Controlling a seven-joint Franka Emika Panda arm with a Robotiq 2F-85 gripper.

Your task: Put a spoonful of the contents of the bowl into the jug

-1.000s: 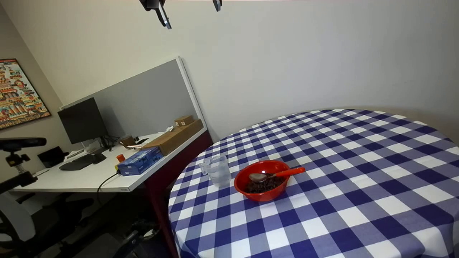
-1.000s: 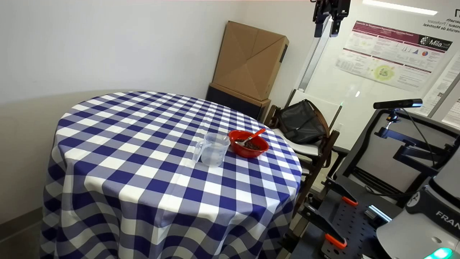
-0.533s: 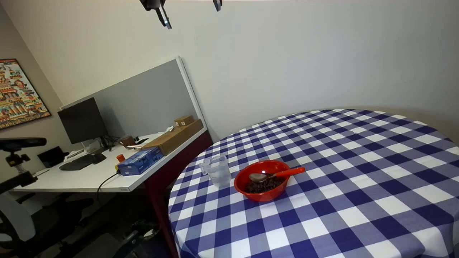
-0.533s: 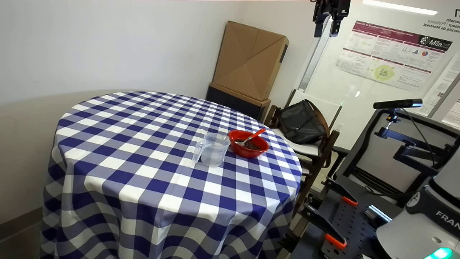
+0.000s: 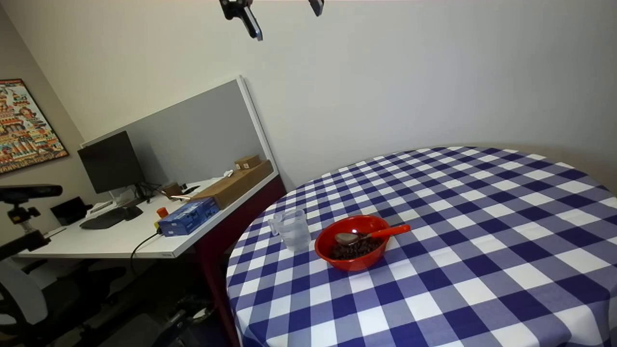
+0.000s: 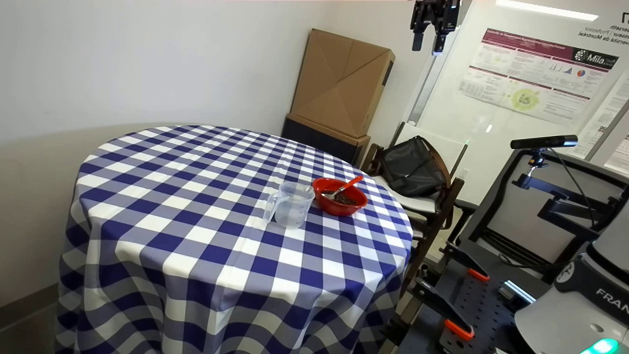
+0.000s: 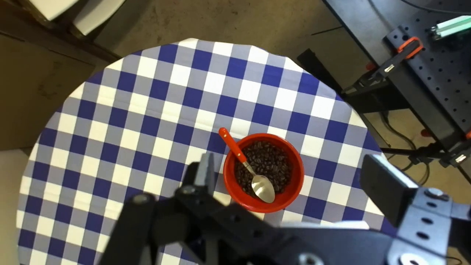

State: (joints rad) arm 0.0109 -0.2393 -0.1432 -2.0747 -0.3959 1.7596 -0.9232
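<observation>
The claw (image 6: 427,48) is spread super wide, hanging well above the blue-and-white checked worktop (image 6: 172,169). Wrist view looks right down on the red bowl (image 7: 270,207), dark beans (image 7: 274,162) inside, red-handled spoon (image 7: 240,155) lying on them with its handle poking over the rim. Clear jug (image 6: 295,211) stands upright just beside the bowl, handle pointing away

Illumination is soft and moderate in both exterior views. In an exterior view, the wall (image 5: 409,86) darkens toward the right edge, deep shadow obscures detail beside the chair (image 5: 21,289), and a glint shows at the spoon (image 5: 346,239). In an exterior view, a strip of light (image 6: 548,10) at upper right is overexposed. In the wrist view, the bowl (image 7: 298,175) is sharp; the pincer (image 7: 289,167), close to the lens, is soft in focus.
</observation>
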